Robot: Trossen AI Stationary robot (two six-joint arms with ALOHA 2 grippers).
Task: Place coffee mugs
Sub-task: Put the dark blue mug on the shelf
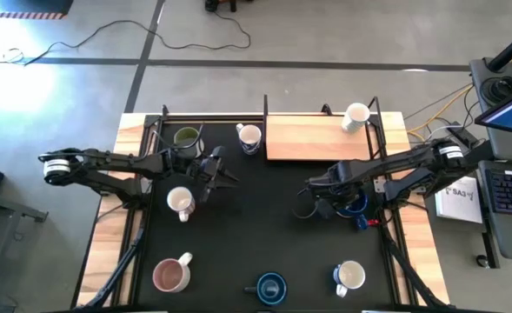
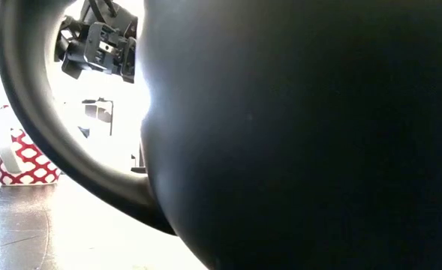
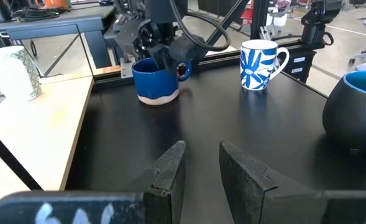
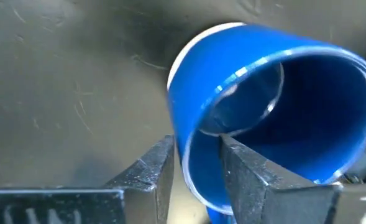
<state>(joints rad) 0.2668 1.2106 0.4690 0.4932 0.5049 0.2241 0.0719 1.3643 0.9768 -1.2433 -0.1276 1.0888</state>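
High view: eight mugs, seven on black mat (image 1: 264, 226), all empty; blue mug (image 1: 355, 206) under right gripper (image 1: 323, 198). Left wrist view: left gripper (image 3: 202, 165) fingers apart, empty. Right wrist view: fingers straddle the blue mug's rim, not yet gripping it.

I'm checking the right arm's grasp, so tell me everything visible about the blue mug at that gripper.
The blue mug is glossy, ceramic-looking, bright blue inside and out, with a pale unglazed band at its base. It stands upright on the black mat at the table's right side and appears empty. The right gripper straddles its rim, one finger inside and one outside the wall.
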